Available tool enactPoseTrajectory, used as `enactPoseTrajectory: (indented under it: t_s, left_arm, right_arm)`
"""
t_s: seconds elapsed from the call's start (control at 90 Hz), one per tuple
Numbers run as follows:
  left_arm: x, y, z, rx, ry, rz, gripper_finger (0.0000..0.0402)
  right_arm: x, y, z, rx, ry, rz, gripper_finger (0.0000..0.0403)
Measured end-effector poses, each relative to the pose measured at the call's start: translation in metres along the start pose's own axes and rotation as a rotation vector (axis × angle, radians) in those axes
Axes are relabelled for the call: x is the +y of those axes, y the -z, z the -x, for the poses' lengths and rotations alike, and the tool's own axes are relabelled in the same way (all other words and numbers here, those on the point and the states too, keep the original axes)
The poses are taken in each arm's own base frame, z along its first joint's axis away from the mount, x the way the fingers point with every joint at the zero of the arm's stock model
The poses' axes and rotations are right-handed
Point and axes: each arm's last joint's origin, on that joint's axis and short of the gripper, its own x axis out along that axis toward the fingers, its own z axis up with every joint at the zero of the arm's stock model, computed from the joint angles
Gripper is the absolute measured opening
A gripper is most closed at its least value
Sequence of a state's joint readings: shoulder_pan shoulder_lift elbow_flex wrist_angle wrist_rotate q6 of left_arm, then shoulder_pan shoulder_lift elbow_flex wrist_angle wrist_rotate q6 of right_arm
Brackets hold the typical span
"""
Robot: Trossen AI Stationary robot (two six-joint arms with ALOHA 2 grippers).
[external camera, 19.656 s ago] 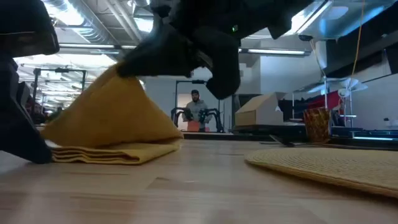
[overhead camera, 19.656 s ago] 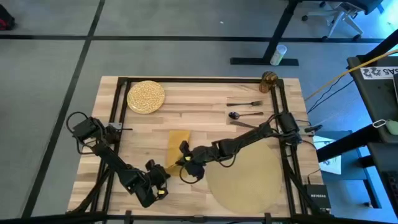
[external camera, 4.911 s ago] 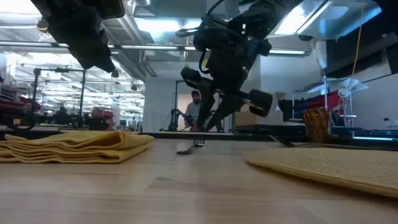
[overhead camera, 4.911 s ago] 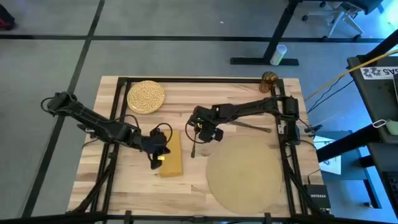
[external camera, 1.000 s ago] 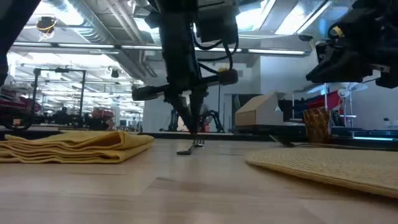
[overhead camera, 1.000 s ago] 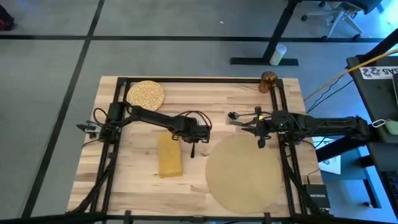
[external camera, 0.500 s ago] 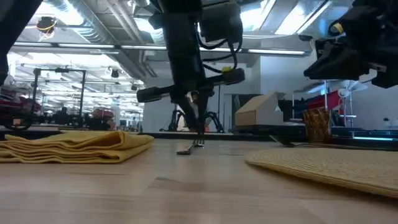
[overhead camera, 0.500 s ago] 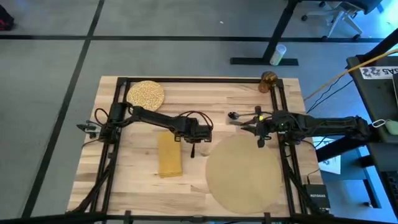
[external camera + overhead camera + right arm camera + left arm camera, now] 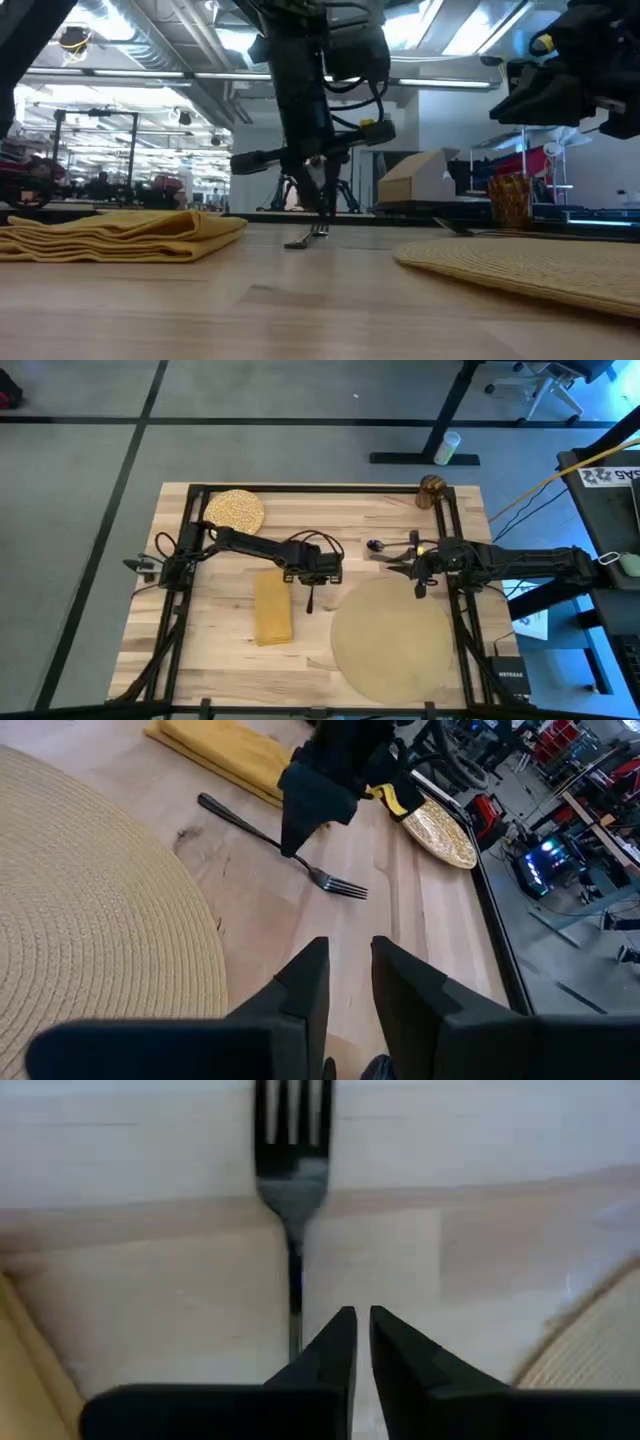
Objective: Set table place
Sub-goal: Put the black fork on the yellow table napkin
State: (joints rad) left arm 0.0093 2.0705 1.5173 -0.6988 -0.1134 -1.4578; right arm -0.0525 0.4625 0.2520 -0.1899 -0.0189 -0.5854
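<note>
Step in hand appeared to be fork placement. Fork (image 9: 310, 598) lay flat on the table (image 9: 400, 510), centre frame, between napkin (image 9: 272, 607) and placemat (image 9: 395, 635). Left gripper (image 9: 360, 1330) sat just above its handle, fingers nearly together, gripping nothing. Right gripper (image 9: 417, 588) waited at placemat's upper edge, fingers slightly parted, empty. Next: open, lower, pinch handle.

Grey carpet floor (image 9: 90, 480), ceiling strip lights (image 9: 150, 75), maybe cardboard box (image 9: 412, 178).

Fork (image 9: 310, 600) between napkin (image 9: 272, 608) and placemat (image 9: 395, 641); plate (image 9: 235, 511) far-left.
</note>
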Motion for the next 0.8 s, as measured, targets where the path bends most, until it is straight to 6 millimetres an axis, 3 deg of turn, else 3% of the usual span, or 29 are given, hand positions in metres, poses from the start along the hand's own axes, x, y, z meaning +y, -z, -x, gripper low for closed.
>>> enactPoseTrajectory:
  t_s: [0.356,0.8]
  left_arm:
    - [0.008,0.000,0.000,0.010,-0.078,0.027,0.0085]
    - [0.014,-0.002,-0.016,0.006,-0.084,0.069,0.0090]
  right_arm:
    - [0.002,0.004,-0.002,0.004,-0.003,0.000,0.0062]
    - [0.003,0.004,-0.002,0.007,-0.005,0.000,0.0062]
